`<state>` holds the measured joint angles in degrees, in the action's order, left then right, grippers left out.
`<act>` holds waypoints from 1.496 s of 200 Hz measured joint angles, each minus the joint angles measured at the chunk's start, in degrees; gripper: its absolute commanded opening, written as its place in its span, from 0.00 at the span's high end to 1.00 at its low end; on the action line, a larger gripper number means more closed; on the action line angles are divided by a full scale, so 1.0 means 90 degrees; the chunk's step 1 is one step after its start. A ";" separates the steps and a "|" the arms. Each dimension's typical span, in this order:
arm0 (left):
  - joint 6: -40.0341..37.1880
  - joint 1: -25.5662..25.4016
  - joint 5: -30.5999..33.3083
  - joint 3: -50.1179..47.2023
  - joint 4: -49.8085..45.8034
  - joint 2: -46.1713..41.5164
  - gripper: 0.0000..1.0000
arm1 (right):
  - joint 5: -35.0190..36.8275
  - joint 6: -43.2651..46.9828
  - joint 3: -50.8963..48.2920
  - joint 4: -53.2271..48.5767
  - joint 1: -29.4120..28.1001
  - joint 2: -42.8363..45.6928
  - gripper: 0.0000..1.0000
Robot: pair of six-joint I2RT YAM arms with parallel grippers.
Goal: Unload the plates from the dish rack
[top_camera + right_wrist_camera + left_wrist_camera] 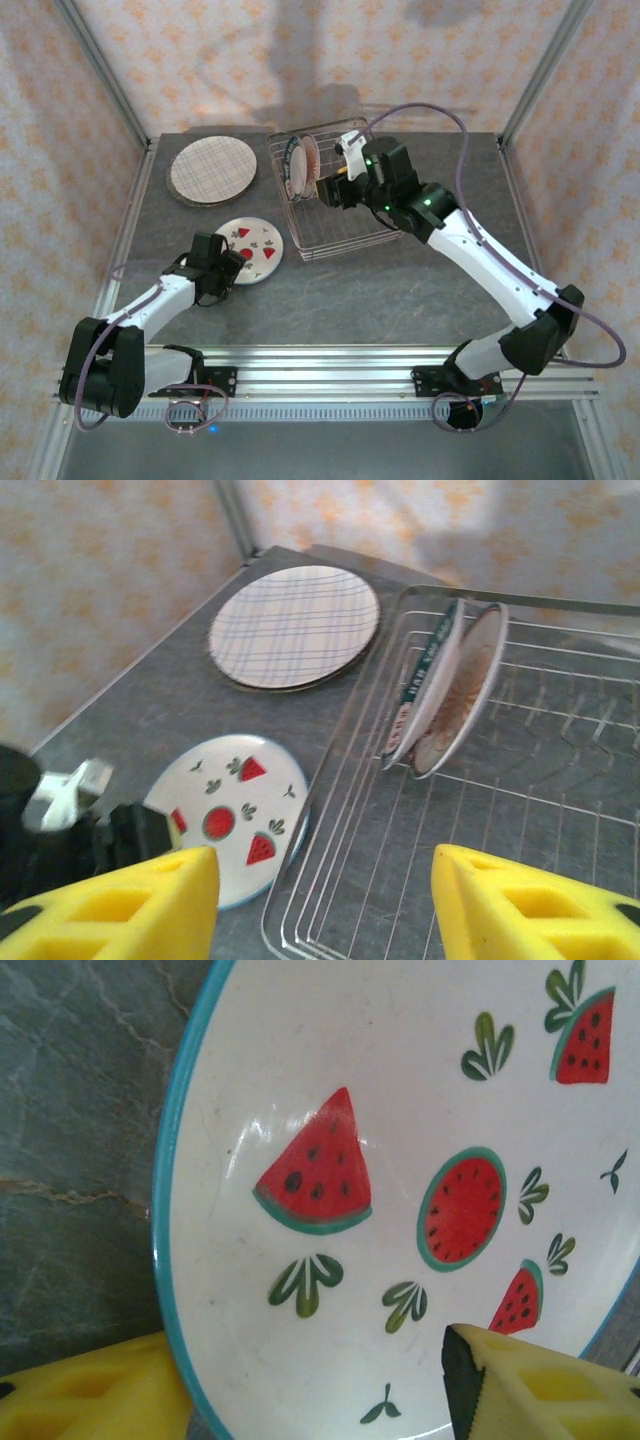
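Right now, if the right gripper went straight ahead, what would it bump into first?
Probably the dish rack, at its wire floor, with the two upright plates just beyond; depth is hard to judge.

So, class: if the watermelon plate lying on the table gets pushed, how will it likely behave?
The watermelon plate looks glazed and shiny, so probably slippery. It lies flat on the table, so it should slide, not tip.

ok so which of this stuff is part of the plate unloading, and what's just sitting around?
Job:
- dish rack
- two plates upright in it
- watermelon plate and plaid plate, flat on the table
- left hand, right hand

Just there:
- patterned backdrop
- metal frame posts
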<state>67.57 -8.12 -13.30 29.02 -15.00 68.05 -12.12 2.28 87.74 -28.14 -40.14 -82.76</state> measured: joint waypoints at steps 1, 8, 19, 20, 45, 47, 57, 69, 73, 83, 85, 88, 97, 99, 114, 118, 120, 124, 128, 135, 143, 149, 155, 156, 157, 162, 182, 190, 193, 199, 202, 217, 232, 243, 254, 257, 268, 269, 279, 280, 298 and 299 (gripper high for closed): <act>-0.0005 0.0000 0.0002 0.0007 -0.0012 -0.0007 0.29 | 0.0039 -0.0005 0.0029 -0.0012 0.0000 -0.0032 0.47; -0.0022 0.0000 0.0010 0.0073 -0.0155 -0.0083 0.28 | 0.0209 -0.0114 0.0189 -0.0058 0.0000 -0.0182 0.48; -0.0058 0.0000 0.0024 0.0187 -0.0389 -0.0240 0.26 | 0.0444 -0.0284 0.0476 -0.0168 0.0000 -0.0449 0.49; -0.0066 0.0000 0.0027 0.0199 -0.0418 -0.0262 0.26 | 0.0478 -0.0304 0.0515 -0.0182 0.0000 -0.0486 0.49; -0.0175 0.0000 0.0029 0.0488 -0.0860 -0.0697 0.25 | 0.0794 -0.0678 0.1506 -0.0612 0.0032 -0.1355 0.53; -0.0175 0.0000 0.0032 0.0517 -0.0899 -0.0731 0.25 | 0.0826 -0.0719 0.1617 -0.0656 0.0039 -0.1443 0.53; -0.0214 0.0000 0.0032 0.0678 -0.1120 -0.0925 0.25 | 0.0850 -0.0894 0.2186 -0.0906 0.0083 -0.1904 0.54; -0.0282 0.0000 0.0034 0.0877 -0.1360 -0.1134 0.24 | 0.0869 -0.1127 0.2822 -0.1173 0.0170 -0.2429 0.55; -0.0311 -0.0002 0.0034 0.0945 -0.1433 -0.1192 0.24 | 0.0869 -0.1200 0.2994 -0.1265 0.0206 -0.2569 0.55; -0.0391 -0.0002 0.0032 0.1146 -0.1613 -0.1341 0.24 | 0.0855 -0.1377 0.3412 -0.1457 0.0299 -0.2953 0.55; -0.0418 0.0000 0.0029 0.1192 -0.1654 -0.1377 0.24 | 0.0850 -0.1421 0.3487 -0.1503 0.0325 -0.3028 0.55; -0.0457 -0.0002 0.0032 0.1253 -0.1695 -0.1411 0.24 | 0.0852 -0.1462 0.3592 -0.1562 0.0355 -0.3128 0.55; -0.0568 -0.0002 0.0027 0.1447 -0.1809 -0.1508 0.24 | 0.0845 -0.1586 0.3832 -0.1705 0.0427 -0.3388 0.55; -0.0588 -0.0002 0.0022 0.1484 -0.1841 -0.1523 0.24 | 0.0838 -0.1613 0.3895 -0.1749 0.0447 -0.3451 0.55; -0.0804 -0.0002 -0.0017 0.1812 -0.1962 -0.1644 0.24 | 0.0794 -0.1729 0.4279 -0.1984 0.0554 -0.3849 0.56; -0.0867 -0.0002 -0.0044 0.1904 -0.1982 -0.1681 0.24 | 0.0777 -0.1751 0.4384 -0.2033 0.0571 -0.3959 0.56; -0.0889 -0.0002 -0.0051 0.1931 -0.1987 -0.1693 0.24 | 0.0777 -0.1756 0.4435 -0.2062 0.0583 -0.4010 0.56; -0.0952 -0.0002 -0.0095 0.2023 -0.1994 -0.1727 0.24 | 0.0767 -0.1756 0.4517 -0.2093 0.0595 -0.4097 0.56; -0.1013 -0.0002 -0.0131 0.2098 -0.1999 -0.1753 0.24 | 0.0750 -0.1761 0.4626 -0.2149 0.0610 -0.4197 0.56; -0.1120 -0.0002 -0.0185 0.2234 -0.2004 -0.1804 0.24 | 0.0731 -0.1758 0.4779 -0.2217 0.0624 -0.4337 0.57; -0.1263 -0.0015 -0.0248 0.2414 -0.2001 -0.1860 0.24 | 0.0695 -0.1758 0.4935 -0.2278 0.0634 -0.4495 0.57; -0.1377 -0.0022 -0.0291 0.2555 -0.2001 -0.1897 0.24 | 0.0680 -0.1758 0.5027 -0.2322 0.0648 -0.4585 0.58; -0.1501 -0.0051 -0.0308 0.2701 -0.1999 -0.1936 0.24 | 0.0653 -0.1758 0.5124 -0.2370 0.0651 -0.4677 0.58; -0.1515 -0.0053 -0.0306 0.2718 -0.1999 -0.1943 0.24 | 0.0648 -0.1758 0.5134 -0.2375 0.0651 -0.4690 0.58; -0.1532 -0.0058 -0.0306 0.2735 -0.1999 -0.1948 0.24 | 0.0636 -0.1756 0.5156 -0.2375 0.0653 -0.4711 0.58; -0.1644 -0.0087 -0.0308 0.2861 -0.1999 -0.1989 0.24 | 0.0624 -0.1756 0.5226 -0.2404 0.0663 -0.4779 0.58; -0.2057 -0.0187 -0.0277 0.3298 -0.1972 -0.2198 0.22 | 0.0520 -0.1753 0.5396 -0.2458 0.0690 -0.5005 0.60; -0.2239 -0.0221 -0.0226 0.3458 -0.1960 -0.2310 0.21 | 0.0512 -0.1753 0.5445 -0.2477 0.0692 -0.5078 0.60; -0.2322 -0.0223 -0.0194 0.3514 -0.1955 -0.2356 0.21 | 0.0512 -0.1753 0.5464 -0.2487 0.0695 -0.5107 0.60; -0.2419 -0.0226 -0.0141 0.3594 -0.1933 -0.2429 0.21 | 0.0512 -0.1753 0.5503 -0.2504 0.0714 -0.5156 0.61; -0.2477 -0.0226 -0.0112 0.3638 -0.1923 -0.2465 0.21 | 0.0512 -0.1753 0.5523 -0.2514 0.0716 -0.5180 0.61; -0.2747 -0.0223 0.0032 0.3813 -0.1885 -0.2618 0.21 | 0.0517 -0.1756 0.5603 -0.2569 0.0736 -0.5297 0.62; -0.2990 -0.0223 0.0100 0.3942 -0.1875 -0.2691 0.20 | 0.0517 -0.1753 0.5612 -0.2620 0.0765 -0.5357 0.62; -0.3123 -0.0223 0.0114 0.4022 -0.1872 -0.2708 0.20 | 0.0520 -0.1753 0.5612 -0.2642 0.0782 -0.5372 0.63; -0.3218 -0.0223 0.0129 0.4082 -0.1868 -0.2693 0.20 | 0.0517 -0.1751 0.5642 -0.2642 0.0799 -0.5391 0.65; -0.3237 -0.0223 0.0129 0.4095 -0.1868 -0.2684 0.20 | 0.0517 -0.1753 0.5656 -0.2640 0.0801 -0.5399 0.65; -0.3317 -0.0223 0.0126 0.4107 -0.1853 -0.2659 0.20 | 0.0517 -0.1753 0.5744 -0.2640 0.0814 -0.5457 0.67; -0.3332 -0.0223 0.0129 0.4107 -0.1853 -0.2654 0.20 | 0.0517 -0.1753 0.5756 -0.2640 0.0814 -0.5467 0.67; -0.3373 -0.0223 0.0126 0.4107 -0.1851 -0.2640 0.20 | 0.0517 -0.1744 0.5863 -0.2637 0.0818 -0.5557 0.68; -0.3378 -0.0223 0.0126 0.4107 -0.1851 -0.2640 0.21 | 0.0517 -0.1744 0.5880 -0.2637 0.0818 -0.5569 0.68; -0.3453 -0.0223 0.0124 0.4107 -0.1851 -0.2608 0.21 | 0.0515 -0.1739 0.6064 -0.2635 0.0818 -0.5770 0.69; -0.3458 -0.0223 0.0124 0.4109 -0.1848 -0.2606 0.21 | 0.0515 -0.1739 0.6074 -0.2635 0.0818 -0.5787 0.69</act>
<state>36.45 -10.13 -12.19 66.00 -31.64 44.60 -7.49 -13.37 142.41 -51.86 -32.77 -134.85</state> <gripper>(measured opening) 0.795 0.318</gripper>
